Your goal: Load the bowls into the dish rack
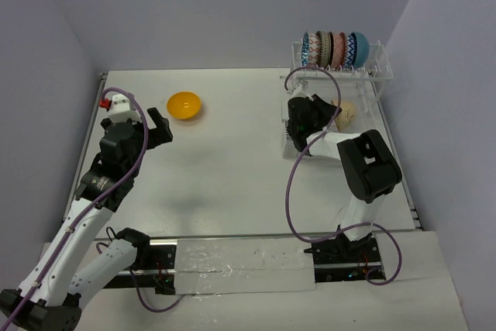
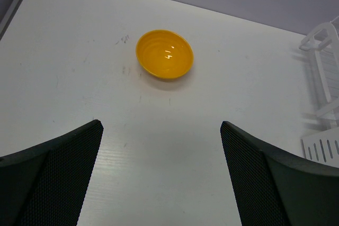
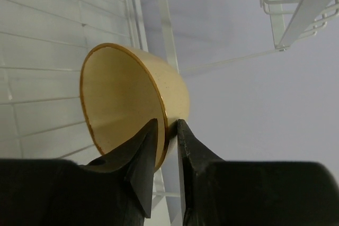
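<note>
An orange-yellow bowl [image 1: 184, 105] [image 2: 164, 54] sits upright on the white table at the far left. My left gripper [image 1: 161, 131] [image 2: 161, 136] hovers short of it, wide open and holding nothing. Several patterned bowls and a teal one [image 1: 335, 49] stand on edge in the upper prongs of the dish rack [image 1: 380, 71]. A speckled tan bowl [image 1: 346, 114] [image 3: 122, 93] lies on its side on the rack's lower tray [image 3: 42, 35]. My right gripper [image 1: 333, 114] [image 3: 167, 130] straddles its rim, one finger inside and one outside. The jaws are slightly parted, with a thin gap at the rim.
The rack fills the back right of the table, against the right wall. Its white side basket [image 2: 323, 78] shows at the right edge of the left wrist view. The right arm's cable [image 1: 293, 184] loops over the table in front of the rack.
</note>
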`<state>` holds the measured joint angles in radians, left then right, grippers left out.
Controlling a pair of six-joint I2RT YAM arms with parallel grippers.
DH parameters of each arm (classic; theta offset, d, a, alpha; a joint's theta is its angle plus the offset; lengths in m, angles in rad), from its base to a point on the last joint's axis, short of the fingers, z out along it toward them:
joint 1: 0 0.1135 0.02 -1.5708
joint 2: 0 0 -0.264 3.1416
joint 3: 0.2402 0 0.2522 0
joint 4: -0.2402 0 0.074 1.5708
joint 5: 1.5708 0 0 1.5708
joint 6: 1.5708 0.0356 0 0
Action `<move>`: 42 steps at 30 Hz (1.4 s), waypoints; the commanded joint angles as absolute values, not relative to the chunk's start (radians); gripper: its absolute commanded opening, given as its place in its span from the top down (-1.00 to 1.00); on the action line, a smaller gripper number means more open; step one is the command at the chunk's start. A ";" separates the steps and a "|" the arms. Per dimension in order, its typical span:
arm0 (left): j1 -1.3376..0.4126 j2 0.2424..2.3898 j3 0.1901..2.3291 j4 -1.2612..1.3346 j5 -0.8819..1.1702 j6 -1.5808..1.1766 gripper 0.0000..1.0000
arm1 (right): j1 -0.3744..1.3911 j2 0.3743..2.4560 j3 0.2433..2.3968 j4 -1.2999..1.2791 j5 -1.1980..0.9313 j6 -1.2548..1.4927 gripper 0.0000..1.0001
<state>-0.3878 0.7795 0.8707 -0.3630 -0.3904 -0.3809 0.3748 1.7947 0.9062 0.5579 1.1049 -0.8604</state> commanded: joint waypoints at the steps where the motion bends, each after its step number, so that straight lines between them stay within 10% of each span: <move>1: -0.388 0.765 0.868 -0.328 -0.390 -0.368 -0.99 | 0.388 1.806 0.893 0.365 0.997 -0.724 0.43; 23: -0.388 0.767 0.867 -0.327 -0.384 -0.380 -0.98 | 0.449 1.594 0.962 0.034 0.887 -0.404 0.25; 42: -0.299 1.104 0.968 -0.385 -0.216 -0.581 -0.99 | 0.479 0.724 0.816 -0.244 0.594 0.132 -0.78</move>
